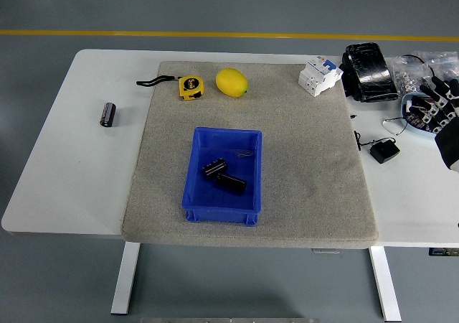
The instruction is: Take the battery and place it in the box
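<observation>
Battery (107,114) sits untouched on desk (64,172) at 9 o'clock, outside blue box (223,212); right robot hand (441,115) at 3 o'clock, fingers spread, empty.

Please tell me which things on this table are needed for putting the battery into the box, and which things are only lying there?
Needed for the job:
battery, on the bare table left of the mat
blue box, on the mat
right hand, at the right edge

Only lying there:
tape measure
lemon
circuit breaker
small black adapter
black items in the box
</observation>
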### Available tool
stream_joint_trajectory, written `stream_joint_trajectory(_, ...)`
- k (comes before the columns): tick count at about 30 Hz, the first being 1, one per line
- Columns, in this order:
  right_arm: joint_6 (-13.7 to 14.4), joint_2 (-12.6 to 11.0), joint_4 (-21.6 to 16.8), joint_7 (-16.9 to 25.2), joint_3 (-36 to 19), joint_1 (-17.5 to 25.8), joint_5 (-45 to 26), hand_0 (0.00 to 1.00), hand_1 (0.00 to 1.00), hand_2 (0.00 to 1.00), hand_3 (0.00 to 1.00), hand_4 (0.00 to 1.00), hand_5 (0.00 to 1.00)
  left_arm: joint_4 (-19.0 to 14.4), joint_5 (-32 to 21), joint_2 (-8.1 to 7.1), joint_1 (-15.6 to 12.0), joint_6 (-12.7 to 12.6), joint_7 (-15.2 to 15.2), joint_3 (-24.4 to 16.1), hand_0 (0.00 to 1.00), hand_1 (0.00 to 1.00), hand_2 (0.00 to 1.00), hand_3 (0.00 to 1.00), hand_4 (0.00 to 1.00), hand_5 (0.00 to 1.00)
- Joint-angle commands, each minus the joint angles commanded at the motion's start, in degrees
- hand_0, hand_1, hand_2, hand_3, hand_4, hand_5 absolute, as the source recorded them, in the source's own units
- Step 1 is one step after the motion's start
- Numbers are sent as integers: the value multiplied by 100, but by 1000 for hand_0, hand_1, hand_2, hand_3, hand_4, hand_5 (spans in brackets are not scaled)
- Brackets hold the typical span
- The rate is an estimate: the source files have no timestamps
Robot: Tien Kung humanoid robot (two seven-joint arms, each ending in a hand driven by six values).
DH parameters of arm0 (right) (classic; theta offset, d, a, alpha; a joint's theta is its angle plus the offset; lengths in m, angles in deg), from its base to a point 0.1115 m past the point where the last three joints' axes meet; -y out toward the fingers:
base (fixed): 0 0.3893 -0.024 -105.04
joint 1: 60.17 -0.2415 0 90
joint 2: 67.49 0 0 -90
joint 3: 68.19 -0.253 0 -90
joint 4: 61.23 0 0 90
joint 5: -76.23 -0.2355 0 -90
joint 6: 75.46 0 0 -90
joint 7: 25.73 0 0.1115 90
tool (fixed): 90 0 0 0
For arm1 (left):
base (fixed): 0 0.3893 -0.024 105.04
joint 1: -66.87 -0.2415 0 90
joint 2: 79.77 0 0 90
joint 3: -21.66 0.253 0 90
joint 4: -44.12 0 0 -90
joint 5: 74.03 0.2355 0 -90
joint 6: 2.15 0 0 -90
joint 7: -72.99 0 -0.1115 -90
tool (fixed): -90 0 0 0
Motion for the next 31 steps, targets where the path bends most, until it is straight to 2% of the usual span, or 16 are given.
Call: stream_joint_trajectory(31,-48,21,3,-10,-15,-6,-178,763,749,812,863,998,803,-8,104,0,3,20,60,-52,678,693,814,819,712,993)
